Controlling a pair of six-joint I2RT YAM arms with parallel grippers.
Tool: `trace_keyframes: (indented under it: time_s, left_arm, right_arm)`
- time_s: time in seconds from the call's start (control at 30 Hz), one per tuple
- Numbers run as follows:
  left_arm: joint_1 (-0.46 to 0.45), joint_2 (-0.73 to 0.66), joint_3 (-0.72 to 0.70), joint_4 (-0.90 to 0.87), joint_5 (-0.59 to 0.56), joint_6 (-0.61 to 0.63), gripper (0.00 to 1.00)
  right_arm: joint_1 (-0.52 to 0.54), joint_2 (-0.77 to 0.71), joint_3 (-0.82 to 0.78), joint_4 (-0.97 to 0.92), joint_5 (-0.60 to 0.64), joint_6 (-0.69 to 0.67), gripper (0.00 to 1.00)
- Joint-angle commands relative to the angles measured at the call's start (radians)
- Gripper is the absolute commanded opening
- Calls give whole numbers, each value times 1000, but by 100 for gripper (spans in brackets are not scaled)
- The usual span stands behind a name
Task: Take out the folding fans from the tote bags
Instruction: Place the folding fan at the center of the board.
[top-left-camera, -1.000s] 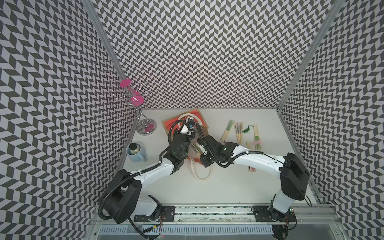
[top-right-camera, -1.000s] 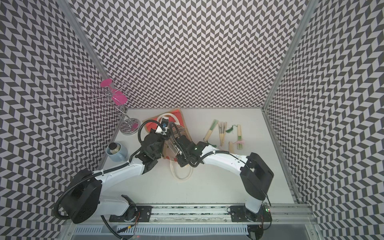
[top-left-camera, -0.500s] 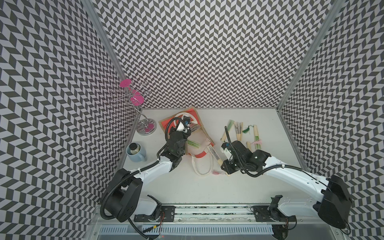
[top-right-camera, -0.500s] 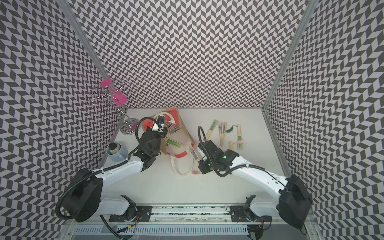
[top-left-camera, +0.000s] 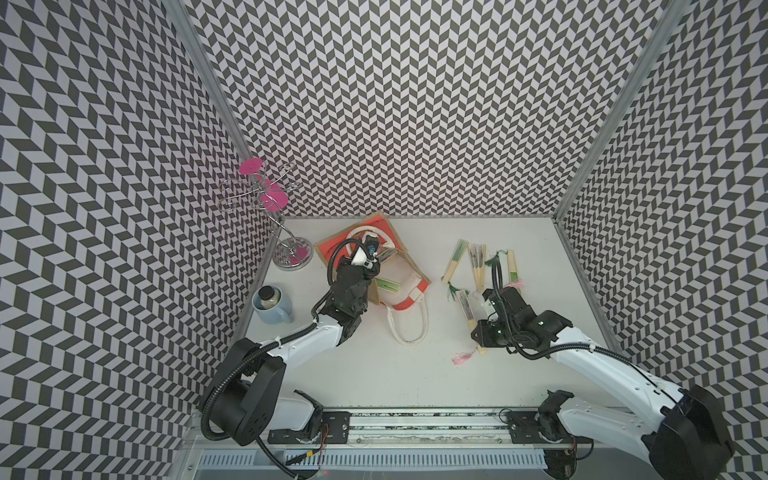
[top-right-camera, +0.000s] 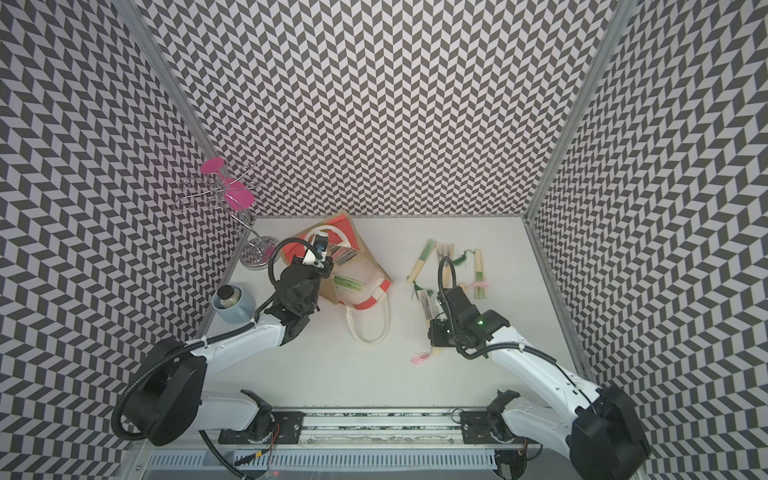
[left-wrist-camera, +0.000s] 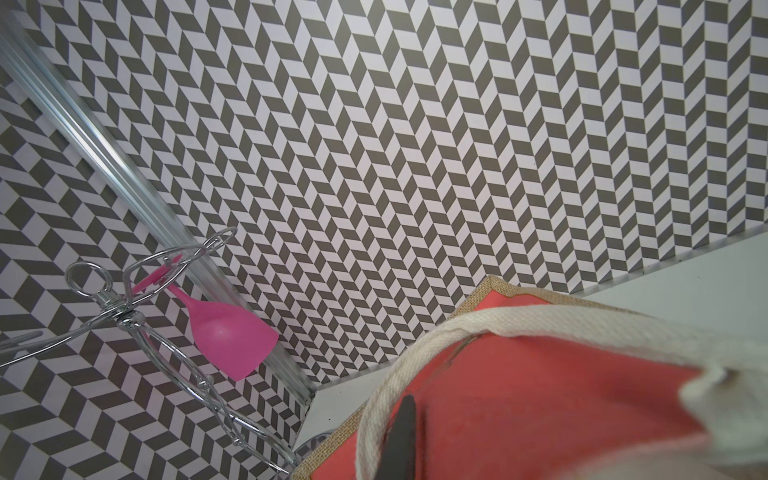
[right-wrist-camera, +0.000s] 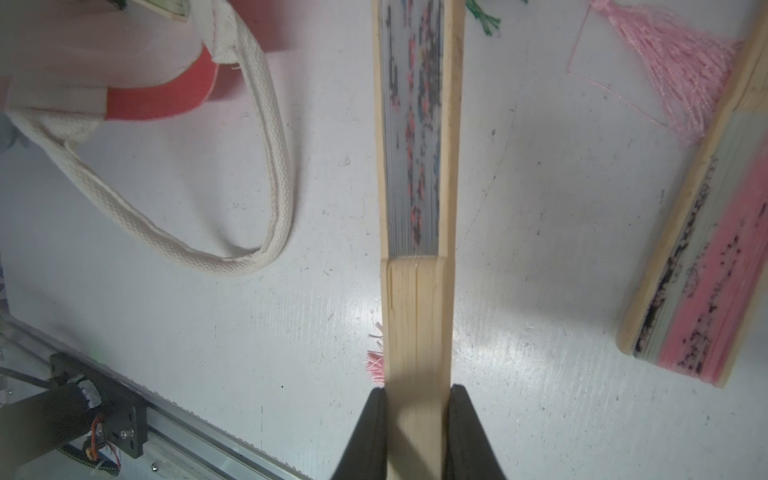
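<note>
The tote bag (top-left-camera: 410, 261) lies open at the back of the table, tan with red-orange panels. My left gripper (top-left-camera: 368, 258) is shut on its rim; in the left wrist view one of its fingers (left-wrist-camera: 401, 436) presses the red panel beside the cream handle (left-wrist-camera: 478, 328). Folding fans (top-left-camera: 388, 284) still show inside the bag. My right gripper (right-wrist-camera: 417, 395) is shut on the bamboo end of a folding fan (right-wrist-camera: 415, 166) with a pink tassel (top-left-camera: 463, 357), held low over the table right of the bag. Several more fans (top-left-camera: 478, 257) lie at the back right.
A wire stand with pink glasses (top-left-camera: 268, 199) stands at the back left corner. A blue mug (top-left-camera: 272, 305) sits by the left wall. The bag's other cream handle (top-left-camera: 409, 328) loops across the table. A pink-printed fan (right-wrist-camera: 702, 270) lies close beside the held one.
My right arm has pulled the fan out of the bag and swung right and toward the front. The left gripper has kept its hold while the bag's mouth spread open.
</note>
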Motion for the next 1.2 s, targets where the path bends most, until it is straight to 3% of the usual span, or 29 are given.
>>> trace_keyframes:
  time_s: [0.0,0.3,0.5,0.6,0.7,0.77,0.97,1.17]
  left_arm:
    - [7,-51,-42,76,77,44,0]
    - [7,-121,-119,134,218,122,0]
    - [7,-120,-121,139,256,123,0]
    - [8,-115,-117,140,255,125,0]
    - [7,-106,-107,131,252,120,0]
    - [7,-101,-103,125,253,118,0]
    - [8,-105,-101,115,260,116,0]
    - [7,-98,-89,99,267,107,0]
  right_arm:
    - [-15,57,-25,58,16,41,0]
    - [-18,160,-78,135,63,77,2]
    - [-17,169,-81,141,91,76,37]
    - [-10,96,-62,142,101,58,45]
    - [27,11,-28,156,134,29,46]
    - [89,-34,1,166,199,23,45]
    - [437,-45,80,278,486,-37,43]
    - [612,107,129,434,551,-182,42]
